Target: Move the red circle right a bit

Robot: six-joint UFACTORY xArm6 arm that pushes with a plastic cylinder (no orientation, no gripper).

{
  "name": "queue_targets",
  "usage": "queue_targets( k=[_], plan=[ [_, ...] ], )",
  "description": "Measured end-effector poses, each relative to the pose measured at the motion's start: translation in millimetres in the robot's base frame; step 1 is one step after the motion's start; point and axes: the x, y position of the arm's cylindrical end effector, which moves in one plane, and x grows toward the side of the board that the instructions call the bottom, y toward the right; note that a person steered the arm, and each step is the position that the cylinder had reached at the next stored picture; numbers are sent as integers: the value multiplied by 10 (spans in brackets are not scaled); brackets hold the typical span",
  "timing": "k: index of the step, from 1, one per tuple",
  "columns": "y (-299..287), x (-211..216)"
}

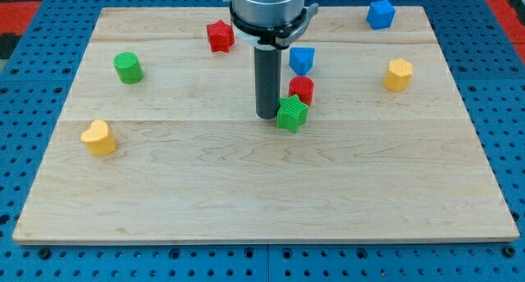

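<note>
The tip (267,116) had no jaws, just a plain dark rod end on the pale wood board (246,184), touching the green star (292,114) at its 3 o'clock. Red circle (302,89), smooth cyl., sat at approx. 1 o'clock, behind the star. No legible writing. Blue pegboard (49,36) surrounded the board.
</note>
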Motion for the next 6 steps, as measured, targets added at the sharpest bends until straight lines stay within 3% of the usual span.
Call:
queue_targets(
  k=[1,3,5,6],
  plan=[
    [0,-256],
    [404,-260],
    [499,-434],
    [516,-316]
  ],
)
